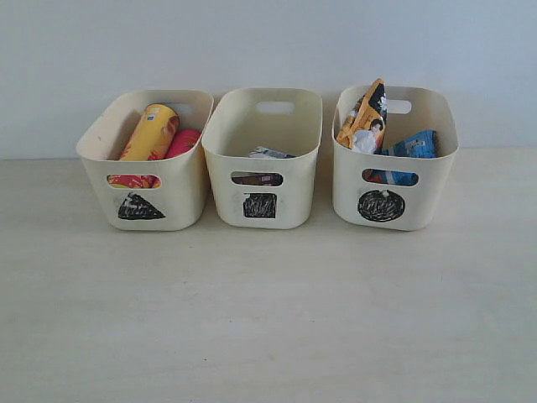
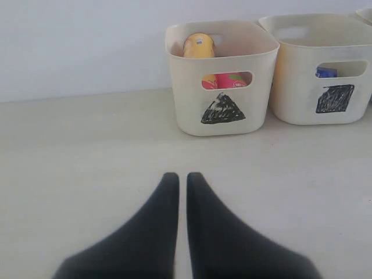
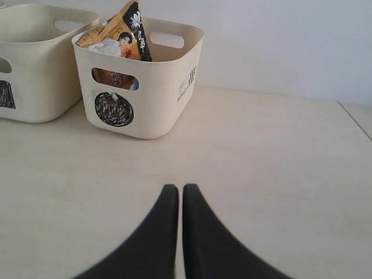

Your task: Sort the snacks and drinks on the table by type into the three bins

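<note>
Three cream bins stand in a row at the back of the table point(image 1: 268, 319). The triangle bin point(image 1: 193, 180) on the left holds the yellow chip tube point(image 1: 151, 132) and the pink chip tube point(image 1: 183, 141). In the square bin point(image 1: 298, 180) in the middle lie the drink cartons point(image 1: 268, 154), mostly hidden. The circle bin point(image 1: 430, 189) on the right holds the orange-black bag point(image 1: 365, 117) and the blue bag point(image 1: 415, 144). My left gripper point(image 2: 182, 177) is shut and empty, short of the triangle bin point(image 2: 186, 87). My right gripper point(image 3: 179, 189) is shut and empty, short of the circle bin point(image 3: 163, 99). Neither gripper shows in the exterior view.
A plain pale wall rises right behind the bins. The table's right edge point(image 3: 356, 119) shows in the right wrist view.
</note>
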`<action>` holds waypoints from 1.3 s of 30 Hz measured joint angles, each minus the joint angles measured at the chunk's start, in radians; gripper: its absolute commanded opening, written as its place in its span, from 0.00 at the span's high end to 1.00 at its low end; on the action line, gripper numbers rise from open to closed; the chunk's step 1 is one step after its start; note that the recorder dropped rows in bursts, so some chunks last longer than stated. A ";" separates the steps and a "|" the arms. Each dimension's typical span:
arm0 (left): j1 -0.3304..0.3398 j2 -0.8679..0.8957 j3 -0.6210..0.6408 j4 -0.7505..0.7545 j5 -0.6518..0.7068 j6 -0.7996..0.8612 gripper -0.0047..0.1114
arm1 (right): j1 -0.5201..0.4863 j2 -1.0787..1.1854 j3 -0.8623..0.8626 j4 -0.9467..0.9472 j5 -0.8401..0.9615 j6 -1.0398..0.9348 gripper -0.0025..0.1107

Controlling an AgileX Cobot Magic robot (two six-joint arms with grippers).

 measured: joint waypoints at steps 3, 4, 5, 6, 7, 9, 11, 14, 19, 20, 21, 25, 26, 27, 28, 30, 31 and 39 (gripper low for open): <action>0.000 0.000 0.000 0.000 0.000 0.000 0.93 | 0.000 -0.002 0.021 0.002 -0.002 -0.002 0.98; 0.000 0.000 0.000 0.000 0.000 0.000 0.93 | 0.000 -0.002 0.030 0.002 -0.006 -0.002 0.98; 0.000 0.000 0.000 0.000 0.000 0.000 0.93 | 0.000 -0.002 0.035 0.002 -0.008 0.000 0.98; 0.000 0.000 0.000 0.000 0.000 0.000 0.93 | 0.000 -0.002 0.040 0.004 -0.015 0.003 0.98; 0.000 0.000 0.000 0.000 0.000 0.000 0.93 | 0.000 -0.002 0.042 0.004 -0.023 0.012 0.98; 0.000 0.000 0.000 0.000 0.000 0.000 0.93 | 0.000 -0.002 0.042 0.004 -0.032 0.024 0.98; 0.000 0.000 0.000 0.000 0.000 0.000 0.93 | 0.000 -0.002 0.042 0.004 -0.032 0.030 0.98; 0.000 0.000 0.000 0.000 0.000 0.000 0.93 | 0.000 -0.002 0.042 0.004 -0.032 0.053 0.98; 0.000 0.000 0.000 0.000 0.000 0.000 0.93 | 0.000 -0.002 0.042 0.002 -0.018 0.067 0.98; 0.000 0.000 0.000 0.000 0.000 0.000 0.93 | 0.000 -0.002 0.042 0.002 -0.016 0.067 0.98; 0.000 0.000 0.000 0.000 0.000 0.000 0.93 | 0.000 -0.002 0.042 0.002 -0.016 0.067 0.98; 0.000 0.000 0.000 0.000 0.000 0.000 0.93 | 0.000 -0.002 0.042 0.002 -0.007 0.067 0.98; 0.000 0.000 0.000 0.000 0.000 0.000 0.93 | 0.000 -0.002 0.042 0.002 -0.005 0.067 0.98; 0.000 0.000 0.000 0.000 0.000 0.000 0.93 | 0.000 -0.002 0.042 0.002 -0.002 0.067 0.98; 0.000 0.000 0.000 0.000 0.000 0.000 0.93 | 0.000 -0.002 0.042 0.002 0.000 0.067 0.98; 0.000 0.000 0.000 0.000 0.000 0.000 0.93 | 0.000 -0.002 0.042 0.002 0.002 0.067 0.98; 0.000 0.000 0.000 0.000 0.000 0.000 0.93 | 0.000 -0.002 0.042 0.002 0.002 0.067 0.98; 0.000 0.000 0.000 0.000 0.000 0.000 0.93 | 0.000 -0.002 0.042 0.002 0.002 0.067 0.98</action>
